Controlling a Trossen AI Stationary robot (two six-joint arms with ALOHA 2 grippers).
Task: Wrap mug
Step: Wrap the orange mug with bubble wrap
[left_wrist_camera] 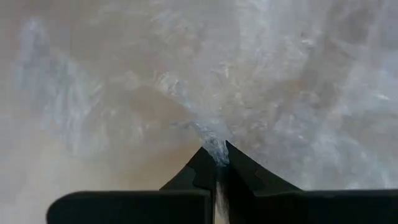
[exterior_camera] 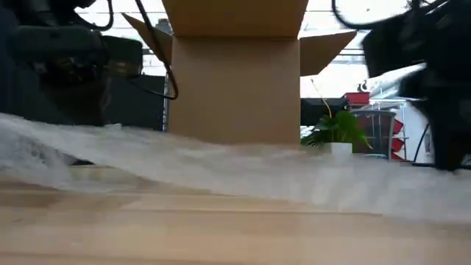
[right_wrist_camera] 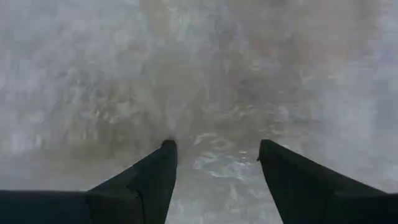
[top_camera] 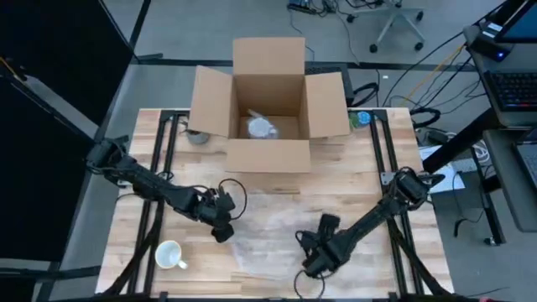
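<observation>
**Getting the wrap ready for the mug**

The left gripper (left_wrist_camera: 217, 163) was closed tight on a pinch of the bubble wrap (top_camera: 268, 231), near the sheet's left edge. The right gripper (right_wrist_camera: 214, 165) was open, with its two fingers (right_wrist_camera: 152, 180) pointing down over the wrap near the front of the table (top_camera: 369, 176). It held nothing.

The mug (top_camera: 170, 255) stood upright on the wood, to the left of the wrap and near the front edge. It was not on the sheet yet.

To do this step well, the wrap likely needed to lie flat and stay put, and the mug had to end up on it. A slow pull would be best, since the thin sheet could bunch up or tear.

The open cardboard box (top_camera: 268, 105) stood at the back, well apart from both arms. The mug sat close to the table's front edge, so a hard bump might knock it off. There was open wood between the wrap and the box.
</observation>
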